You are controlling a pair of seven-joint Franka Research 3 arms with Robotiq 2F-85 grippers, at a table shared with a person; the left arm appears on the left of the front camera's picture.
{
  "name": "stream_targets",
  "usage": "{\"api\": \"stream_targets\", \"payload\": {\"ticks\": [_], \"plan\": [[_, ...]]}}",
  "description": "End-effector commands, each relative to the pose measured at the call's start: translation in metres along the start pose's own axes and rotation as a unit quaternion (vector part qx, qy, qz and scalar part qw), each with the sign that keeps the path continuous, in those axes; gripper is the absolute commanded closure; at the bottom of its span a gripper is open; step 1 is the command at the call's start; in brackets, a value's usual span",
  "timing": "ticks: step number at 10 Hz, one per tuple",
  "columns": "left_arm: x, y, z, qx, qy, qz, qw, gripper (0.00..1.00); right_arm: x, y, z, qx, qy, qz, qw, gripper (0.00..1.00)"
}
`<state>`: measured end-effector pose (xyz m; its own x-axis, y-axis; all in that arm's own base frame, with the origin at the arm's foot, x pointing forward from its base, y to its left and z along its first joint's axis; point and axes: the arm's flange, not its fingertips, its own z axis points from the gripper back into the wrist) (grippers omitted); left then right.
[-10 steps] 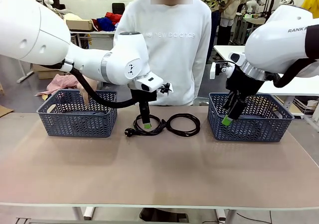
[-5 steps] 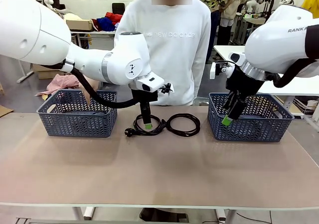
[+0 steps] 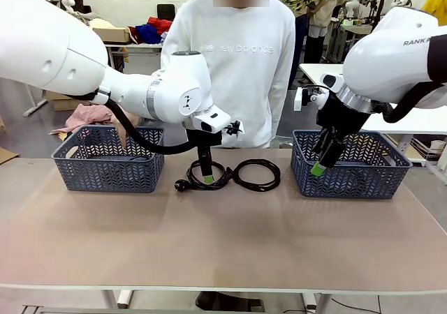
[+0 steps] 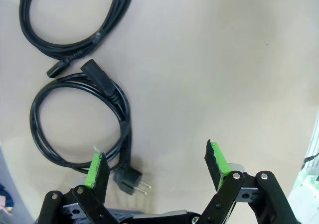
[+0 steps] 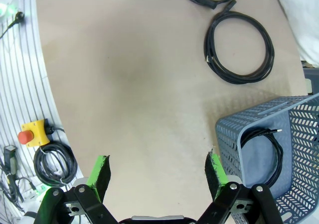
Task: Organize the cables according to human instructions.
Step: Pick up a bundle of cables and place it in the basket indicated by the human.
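Two black cables lie coiled side by side at the far middle of the table, in front of the person: a left coil (image 3: 220,178) and a right coil (image 3: 272,181). My left gripper (image 3: 204,178) hangs open just over the left coil. In the left wrist view this coil (image 4: 122,109) lies beside one green fingertip (image 4: 97,168), its plug (image 4: 130,181) between the open jaws, and the other coil (image 4: 89,39) lies farther off. My right gripper (image 3: 320,164) is open above the right basket's front left corner. A third cable (image 5: 276,154) lies inside that basket (image 5: 259,112).
A blue-grey mesh basket (image 3: 108,167) stands at the table's far left and a matching one (image 3: 353,178) at the far right. The person stands behind the table's far edge. The near half of the tabletop (image 3: 223,244) is bare. A yellow stop-button box (image 5: 35,133) sits beyond the table's edge.
The left arm's elbow has shifted slightly to the right. The left gripper has sunk slightly, the right one stays in place, both are still open, and the cables have not moved.
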<state>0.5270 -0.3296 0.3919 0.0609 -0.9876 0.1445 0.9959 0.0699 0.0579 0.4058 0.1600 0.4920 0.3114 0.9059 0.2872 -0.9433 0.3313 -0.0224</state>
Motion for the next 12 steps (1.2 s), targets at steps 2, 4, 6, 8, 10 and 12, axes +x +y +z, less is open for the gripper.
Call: {"api": "stream_targets", "payload": {"ticks": [2, 4, 6, 8, 10, 12], "plan": [[0.006, 0.022, -0.022, 0.005, 0.019, 0.002, 1.0, 0.0, 0.003, 0.0, 0.002, -0.001, 0.001, 0.0, 1.0, 0.0], [0.009, 0.037, -0.037, 0.002, 0.031, -0.004, 0.999, 0.0, 0.003, 0.0, 0.002, -0.001, 0.001, 0.0, 1.0, 0.0], [0.012, 0.048, -0.047, -0.006, 0.038, 0.0, 0.999, 0.0, 0.003, 0.0, 0.002, -0.001, 0.001, 0.0, 1.0, 0.0], [0.009, 0.055, -0.055, -0.014, 0.042, 0.008, 0.999, 0.0, 0.003, 0.0, 0.002, -0.001, 0.001, 0.0, 1.0, 0.0], [0.006, 0.06, -0.064, -0.024, 0.05, 0.012, 0.998, 0.0, 0.003, 0.0, 0.002, -0.001, 0.001, 0.0, 1.0, 0.0], [0.002, 0.061, -0.071, -0.033, 0.052, 0.017, 0.998, 0.0, 0.003, 0.0, 0.002, -0.001, 0.001, 0.0, 1.0, 0.0]]}}
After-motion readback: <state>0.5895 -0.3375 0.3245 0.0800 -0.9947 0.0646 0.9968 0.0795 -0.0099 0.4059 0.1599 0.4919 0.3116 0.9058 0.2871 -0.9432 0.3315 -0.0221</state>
